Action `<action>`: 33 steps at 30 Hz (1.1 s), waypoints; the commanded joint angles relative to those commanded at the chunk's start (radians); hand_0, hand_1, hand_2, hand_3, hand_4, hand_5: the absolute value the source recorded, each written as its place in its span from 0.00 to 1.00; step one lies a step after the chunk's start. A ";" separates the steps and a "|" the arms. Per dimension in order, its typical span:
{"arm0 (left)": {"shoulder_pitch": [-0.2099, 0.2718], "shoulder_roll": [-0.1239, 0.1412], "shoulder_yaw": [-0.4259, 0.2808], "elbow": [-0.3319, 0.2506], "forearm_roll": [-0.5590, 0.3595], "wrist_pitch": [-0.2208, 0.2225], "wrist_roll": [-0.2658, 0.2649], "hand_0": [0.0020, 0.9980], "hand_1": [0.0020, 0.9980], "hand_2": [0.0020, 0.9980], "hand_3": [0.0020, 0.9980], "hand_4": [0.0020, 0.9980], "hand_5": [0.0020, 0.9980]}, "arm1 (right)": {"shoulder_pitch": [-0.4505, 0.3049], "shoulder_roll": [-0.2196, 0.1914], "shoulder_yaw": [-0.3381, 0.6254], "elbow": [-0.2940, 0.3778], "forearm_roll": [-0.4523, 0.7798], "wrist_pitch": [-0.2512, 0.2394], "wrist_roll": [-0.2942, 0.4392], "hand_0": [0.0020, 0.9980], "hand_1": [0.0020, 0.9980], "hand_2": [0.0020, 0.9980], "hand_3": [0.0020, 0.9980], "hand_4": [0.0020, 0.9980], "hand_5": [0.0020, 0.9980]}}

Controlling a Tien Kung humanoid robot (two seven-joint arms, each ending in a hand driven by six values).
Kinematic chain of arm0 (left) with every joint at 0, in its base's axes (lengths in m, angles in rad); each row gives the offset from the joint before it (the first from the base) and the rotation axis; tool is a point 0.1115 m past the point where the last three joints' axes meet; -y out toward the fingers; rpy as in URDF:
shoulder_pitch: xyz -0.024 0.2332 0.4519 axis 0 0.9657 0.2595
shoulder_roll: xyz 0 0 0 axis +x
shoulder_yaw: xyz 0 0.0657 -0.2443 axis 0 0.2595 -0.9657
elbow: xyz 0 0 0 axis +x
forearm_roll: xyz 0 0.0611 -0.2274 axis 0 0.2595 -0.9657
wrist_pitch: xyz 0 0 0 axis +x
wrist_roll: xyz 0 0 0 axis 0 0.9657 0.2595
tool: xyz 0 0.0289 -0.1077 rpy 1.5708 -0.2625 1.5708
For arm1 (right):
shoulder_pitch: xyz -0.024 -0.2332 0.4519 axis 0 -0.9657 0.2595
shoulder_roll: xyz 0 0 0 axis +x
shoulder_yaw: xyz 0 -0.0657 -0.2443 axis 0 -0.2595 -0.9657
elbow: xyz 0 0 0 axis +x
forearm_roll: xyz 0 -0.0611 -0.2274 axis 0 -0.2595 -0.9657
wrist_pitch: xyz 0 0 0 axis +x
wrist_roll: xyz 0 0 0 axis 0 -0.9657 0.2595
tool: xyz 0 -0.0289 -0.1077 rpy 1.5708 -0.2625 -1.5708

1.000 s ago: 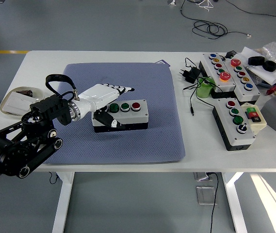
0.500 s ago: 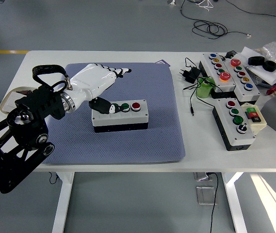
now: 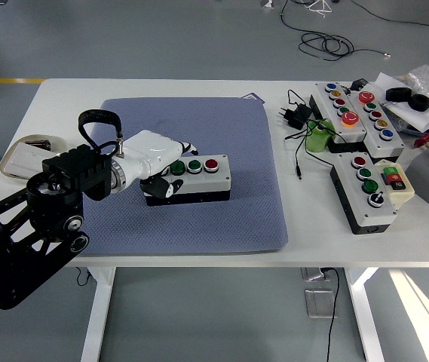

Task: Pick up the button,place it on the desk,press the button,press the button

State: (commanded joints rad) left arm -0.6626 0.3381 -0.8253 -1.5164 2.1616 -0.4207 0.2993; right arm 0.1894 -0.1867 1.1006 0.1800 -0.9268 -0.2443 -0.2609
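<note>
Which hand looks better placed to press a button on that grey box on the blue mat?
The left hand: it already sits over the left end of the grey three-button box on the blue mat. No right hand is in view.

The robot hand (image 3: 156, 156) has a smooth, glossy white plastic shell, with matt black joints below it. Behind it the arm (image 3: 44, 219) looks like matt black metal with bright bolt heads. Under the robot hand lies a blue-grey mat (image 3: 199, 219) — cloth-like, with a fine dimpled weave, not shiny. Touching the robot hand, the button box (image 3: 203, 181) shows pale grey plastic on a black base, and its buttons are glossy. Beyond the mat, the worktop (image 3: 63, 98) is white and smooth — a faint satin sheen.
</note>
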 joint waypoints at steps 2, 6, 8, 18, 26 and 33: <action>-0.004 -0.002 0.008 0.008 -0.003 0.000 0.001 0.00 0.05 0.11 0.91 0.57 0.26 | 0.000 0.000 -0.002 0.000 0.003 0.000 0.001 0.79 0.80 0.82 0.75 0.41 0.48; -0.012 -0.005 0.021 0.019 -0.010 0.006 0.000 0.00 0.05 0.11 0.91 0.57 0.26 | 0.001 0.000 -0.004 0.000 0.004 0.000 0.001 0.79 0.80 0.82 0.75 0.41 0.48; -0.017 -0.008 0.027 0.027 -0.011 0.009 0.000 0.00 0.05 0.11 0.92 0.56 0.19 | 0.002 0.000 -0.005 0.000 0.006 0.000 0.001 0.79 0.80 0.82 0.75 0.41 0.48; -0.041 -0.015 0.051 0.064 -0.002 0.004 -0.011 0.00 0.05 0.11 0.92 0.56 0.18 | 0.003 0.000 -0.008 0.000 0.009 0.000 0.001 0.79 0.80 0.82 0.75 0.41 0.48; -0.047 -0.018 0.073 0.086 -0.008 -0.006 -0.010 0.00 0.06 0.11 0.91 0.56 0.19 | -0.001 0.000 -0.011 0.000 0.011 0.000 0.000 0.79 0.80 0.82 0.75 0.41 0.48; -0.044 -0.018 0.087 0.096 -0.008 -0.023 -0.004 0.00 0.06 0.11 0.88 0.55 0.19 | -0.005 0.000 -0.014 0.000 0.011 0.000 -0.001 0.79 0.80 0.82 0.75 0.41 0.48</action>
State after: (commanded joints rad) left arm -0.7065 0.3197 -0.7386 -1.4200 2.1534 -0.4439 0.2949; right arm 0.1842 -0.1867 1.0868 0.1800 -0.9160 -0.2441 -0.2621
